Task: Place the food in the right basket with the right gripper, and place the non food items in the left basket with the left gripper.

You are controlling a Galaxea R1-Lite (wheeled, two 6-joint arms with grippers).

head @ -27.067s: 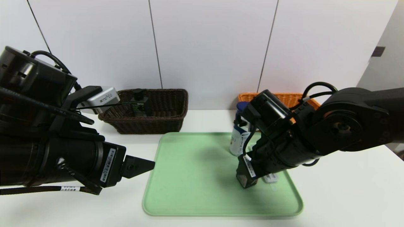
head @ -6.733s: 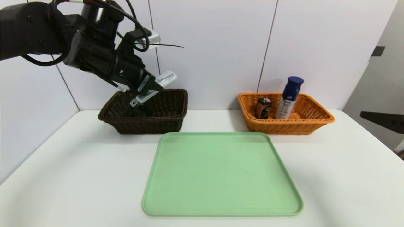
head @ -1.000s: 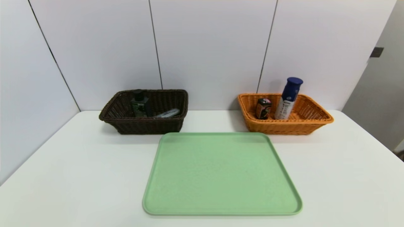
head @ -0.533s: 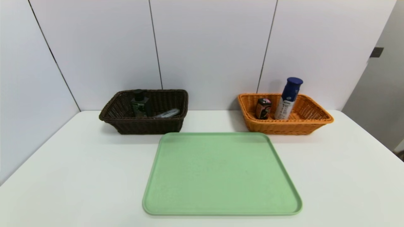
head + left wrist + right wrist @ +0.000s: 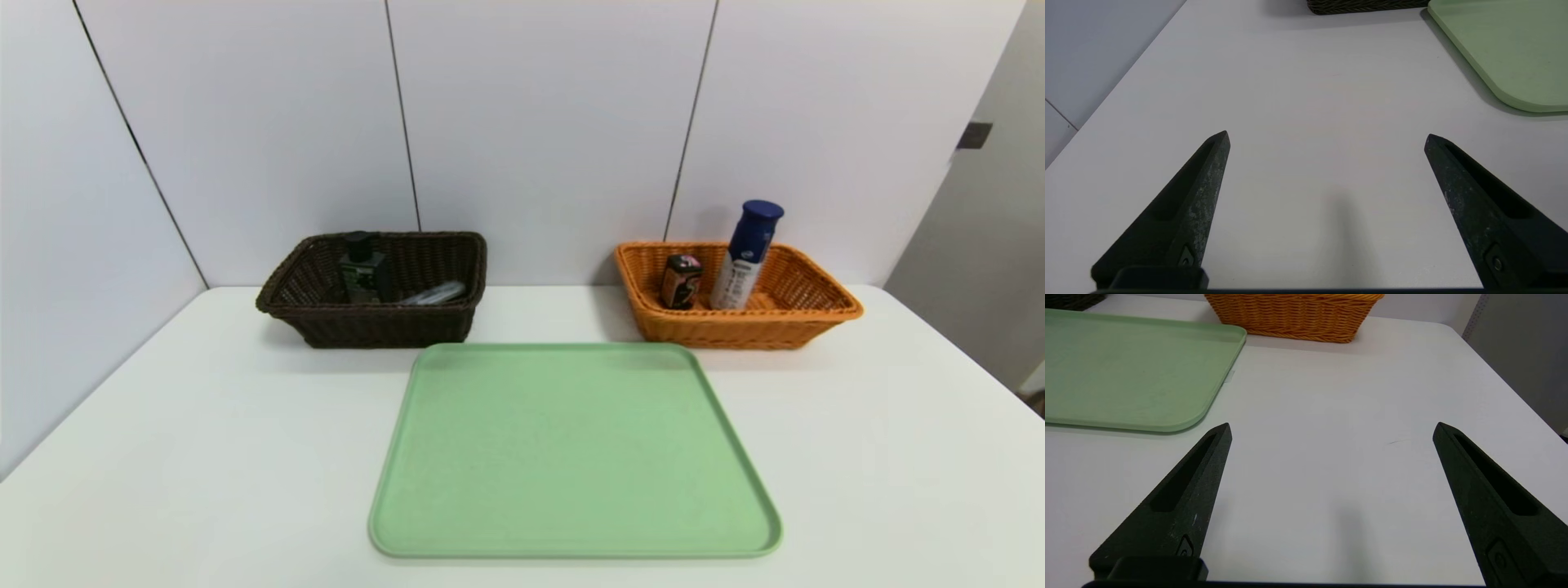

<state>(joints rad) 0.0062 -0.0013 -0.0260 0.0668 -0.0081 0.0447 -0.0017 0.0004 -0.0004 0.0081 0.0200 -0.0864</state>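
Head view shows the white table (image 5: pixel 188 425) as the largest thing, and the flat pale green plastic tray (image 5: pixel 571 449) lying at its middle serves as the landmark. Nothing rests on that tray now, whereas some time ago the tall white bottle and a small case stood on it under the right arm.

Behind the tray and to its left sits the dark brown woven rectangular basket (image 5: pixel 384 327); behind the tray and to its right sits the orange woven rectangular basket (image 5: pixel 735 331).

Inside the orange basket the tall white bottle with a dark blue cap (image 5: pixel 744 257) leans upright, with the small dark box with pink-red marks (image 5: pixel 681 280) just beside it. Inside the brown basket stands the black square bottle with a black cap (image 5: pixel 362 269), and the flat clear-grey long case (image 5: pixel 434 293) lies beside it; seconds ago the left arm was lowering that case in. The thin utensil cannot be made out.

Both arms have since left the head view. The left gripper (image 5: pixel 1327 136) hovers over bare table left of the tray, jaws spread wide and empty; the right gripper (image 5: pixel 1332 428) does likewise right of the tray. The sorting looks finished.
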